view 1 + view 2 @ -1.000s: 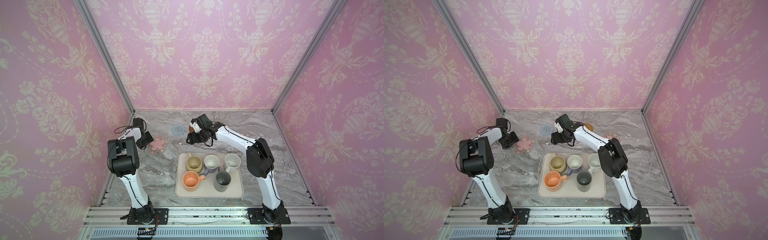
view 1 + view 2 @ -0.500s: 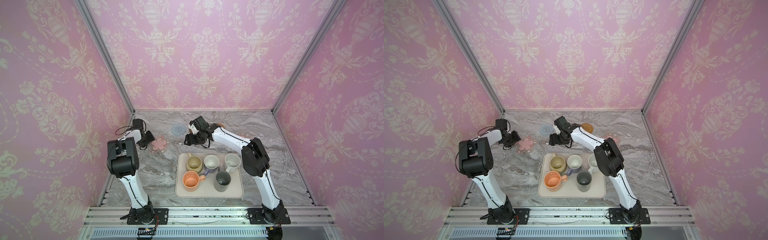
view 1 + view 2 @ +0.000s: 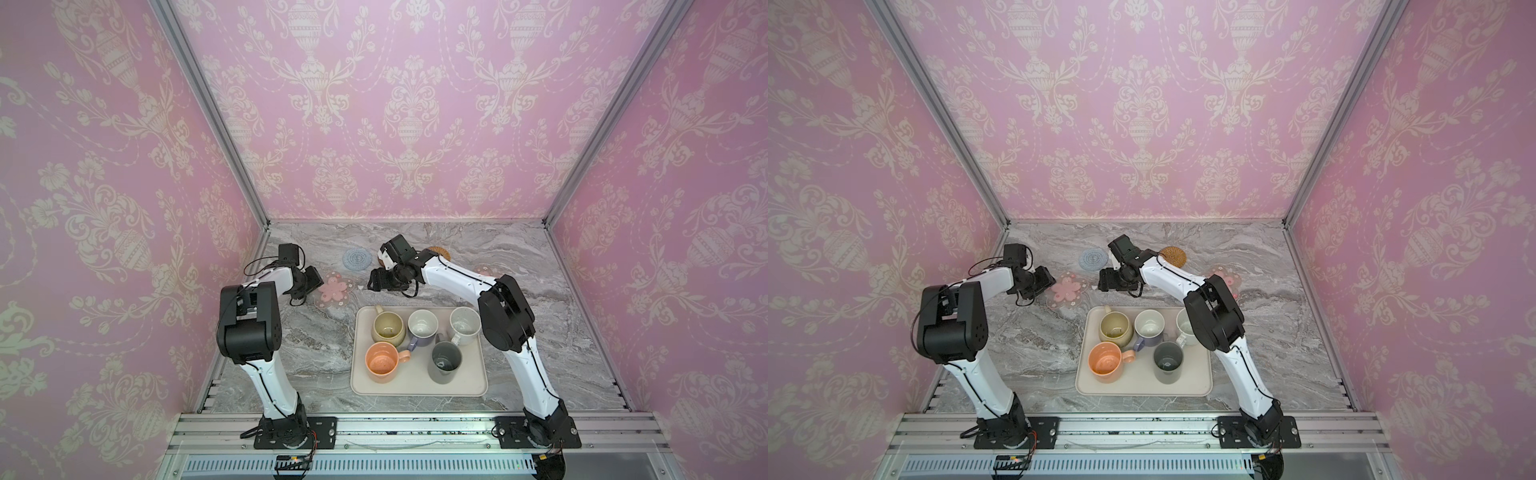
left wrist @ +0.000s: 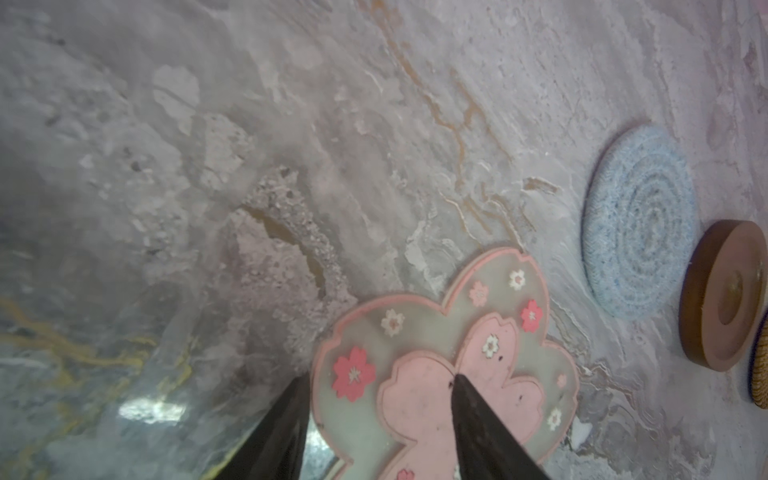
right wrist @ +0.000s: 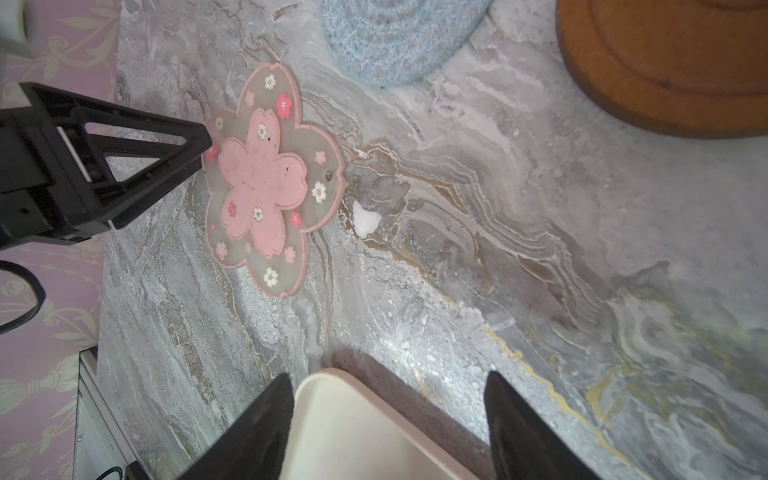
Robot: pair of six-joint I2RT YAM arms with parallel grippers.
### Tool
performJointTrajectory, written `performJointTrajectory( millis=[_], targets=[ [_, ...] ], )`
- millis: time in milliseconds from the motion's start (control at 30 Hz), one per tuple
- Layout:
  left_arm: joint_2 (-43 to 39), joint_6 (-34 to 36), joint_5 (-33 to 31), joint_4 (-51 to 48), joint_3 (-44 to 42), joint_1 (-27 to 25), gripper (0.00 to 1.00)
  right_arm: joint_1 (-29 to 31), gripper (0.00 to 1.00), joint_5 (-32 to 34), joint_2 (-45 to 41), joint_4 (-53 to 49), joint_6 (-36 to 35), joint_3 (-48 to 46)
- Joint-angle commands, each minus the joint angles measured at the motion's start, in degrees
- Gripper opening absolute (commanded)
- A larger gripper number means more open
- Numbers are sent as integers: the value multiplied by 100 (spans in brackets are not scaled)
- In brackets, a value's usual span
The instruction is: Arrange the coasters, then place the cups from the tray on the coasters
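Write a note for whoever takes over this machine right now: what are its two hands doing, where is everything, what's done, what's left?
Left hand: open, fingertips at the edge of the pink flower coaster.
Right hand: open and empty, over the table by the tray.
Coasters: all on the table beyond the tray. Besides that flower one, there are the blue woven coaster, brown disc, tan rattan coaster and second flower coaster.
Cups: all five on the tray.
Done: no cup placed yet.
Left: finish arranging the coasters, then set one cup on each.
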Motion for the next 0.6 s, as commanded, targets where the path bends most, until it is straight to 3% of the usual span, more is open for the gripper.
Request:
performJointTrajectory(
  millis=[0, 567],
  targets=[
    [189, -272, 133, -672, -359, -247, 57, 33, 74, -57, 103, 92, 170, -85],
    [309, -862, 169, -513, -463, -1129, 57, 35, 74, -16, 129, 332, 316, -599]
  ],
)
